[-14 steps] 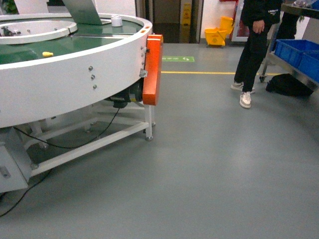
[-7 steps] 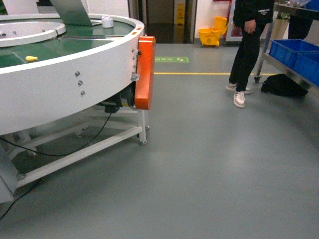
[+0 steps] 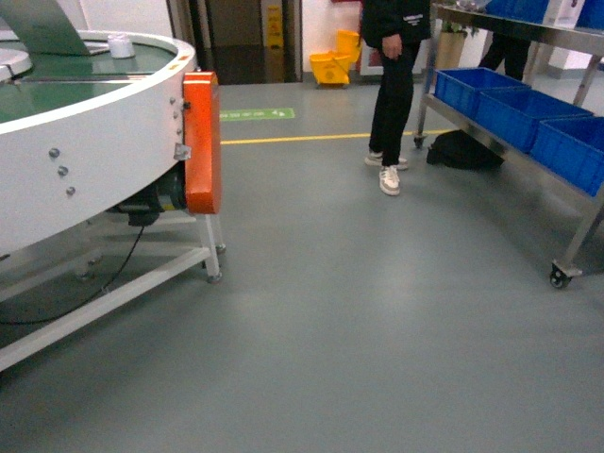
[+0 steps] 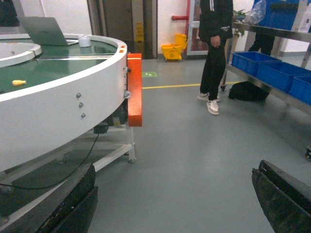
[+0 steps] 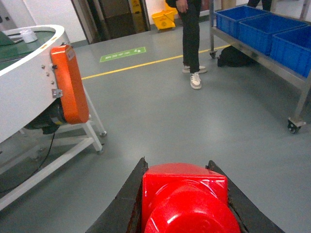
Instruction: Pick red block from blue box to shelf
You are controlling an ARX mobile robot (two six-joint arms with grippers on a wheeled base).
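Note:
My right gripper (image 5: 177,163) is shut on the red block (image 5: 184,194), a glossy red brick whose round stud faces the right wrist camera and fills the bottom of that view. The left gripper (image 4: 176,167) hangs open over bare grey floor, its black fingers (image 4: 73,204) wide apart with nothing between them. The shelf (image 3: 578,247), a stainless-steel rack on castors, stands at the right; it also shows in the right wrist view (image 5: 302,102). The blue box is out of view. Neither gripper appears in the head view.
Dark blue crates (image 3: 500,104) sit on the rack's lower tier. A person (image 3: 392,85) stands by its far end beside a black bag (image 3: 462,151). The white round table (image 3: 94,151) with its orange guard (image 3: 202,142) is on the left. A yellow mop bucket (image 3: 335,68) stands at the back.
The head view has swung to the right: the round table has slid left and the steel rack with its crates has come much further into view.

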